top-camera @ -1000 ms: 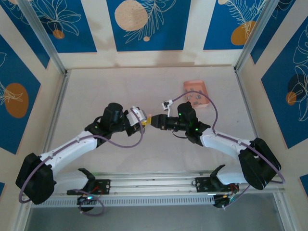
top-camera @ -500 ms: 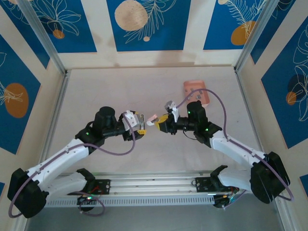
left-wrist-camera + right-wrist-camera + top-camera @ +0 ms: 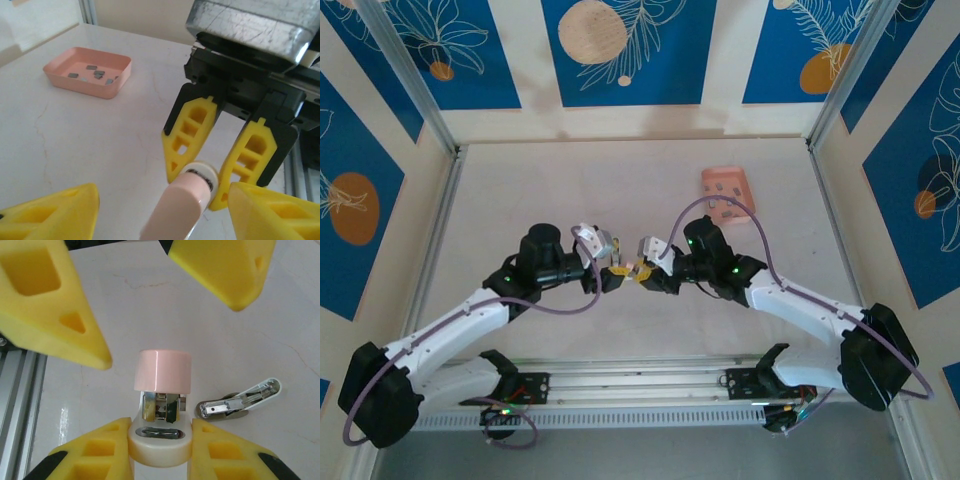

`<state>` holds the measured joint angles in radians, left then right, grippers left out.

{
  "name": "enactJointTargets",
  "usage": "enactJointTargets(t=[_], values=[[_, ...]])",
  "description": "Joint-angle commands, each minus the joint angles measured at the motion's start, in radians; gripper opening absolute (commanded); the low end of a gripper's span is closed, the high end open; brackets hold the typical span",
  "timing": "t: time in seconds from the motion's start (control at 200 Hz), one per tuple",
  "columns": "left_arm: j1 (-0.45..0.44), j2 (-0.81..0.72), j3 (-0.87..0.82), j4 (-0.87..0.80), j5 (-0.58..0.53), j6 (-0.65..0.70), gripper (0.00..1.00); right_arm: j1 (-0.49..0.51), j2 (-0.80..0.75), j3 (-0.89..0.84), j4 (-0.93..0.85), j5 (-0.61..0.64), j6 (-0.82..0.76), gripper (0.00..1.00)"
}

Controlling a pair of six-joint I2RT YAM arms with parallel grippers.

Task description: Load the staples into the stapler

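The stapler (image 3: 163,371), with a pink top and a white base, sticks out between the two arms well above the table. My right gripper (image 3: 160,432) is shut on its white base (image 3: 201,172). My left gripper (image 3: 162,200) stands open around the pink end (image 3: 180,207), one finger on each side, apart from it. In the top view the left gripper (image 3: 612,272) and right gripper (image 3: 643,274) face each other mid-table. The staples (image 3: 95,74) lie as small grey pieces in the pink tray (image 3: 115,82), seen at the back right in the top view (image 3: 725,188).
A loose white-and-metal part (image 3: 240,401) lies on the table behind and left of the stapler. The right arm's purple cable (image 3: 760,225) loops over toward the tray. An aluminium rail (image 3: 640,385) runs along the near edge.
My left gripper has opened and let go of the stapler. The arms drew apart, with the stapler staying in the right gripper, then came close again, nearer the front.
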<state>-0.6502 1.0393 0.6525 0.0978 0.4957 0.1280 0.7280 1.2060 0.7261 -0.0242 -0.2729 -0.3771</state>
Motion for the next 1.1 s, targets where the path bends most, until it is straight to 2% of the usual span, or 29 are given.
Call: enactJointTargets(t=[0.0,0.18,0.47,0.57,0.875,1.095], values=[[-0.012,0.013,-0.005,0.043,0.064,-0.041,0.68,0.018,0.014,0.039,0.0,0.017,-0.032,0.02],[-0.013,0.023,-0.02,0.068,-0.005,-0.075,0.66,0.033,0.022,0.05,0.012,-0.003,-0.03,0.0],[-0.011,0.044,-0.019,0.002,-0.073,-0.068,0.6,0.021,-0.004,0.019,0.081,-0.036,0.004,0.0],[-0.011,0.037,-0.017,-0.02,-0.149,-0.077,0.55,0.012,-0.022,-0.002,0.106,-0.041,0.018,0.0],[-0.005,-0.023,-0.042,-0.066,-0.402,-0.134,0.57,-0.061,-0.13,-0.15,0.27,-0.115,0.144,0.0],[0.006,-0.07,-0.101,-0.039,-0.543,-0.238,0.59,-0.088,-0.19,-0.27,0.485,-0.087,0.304,0.0]])
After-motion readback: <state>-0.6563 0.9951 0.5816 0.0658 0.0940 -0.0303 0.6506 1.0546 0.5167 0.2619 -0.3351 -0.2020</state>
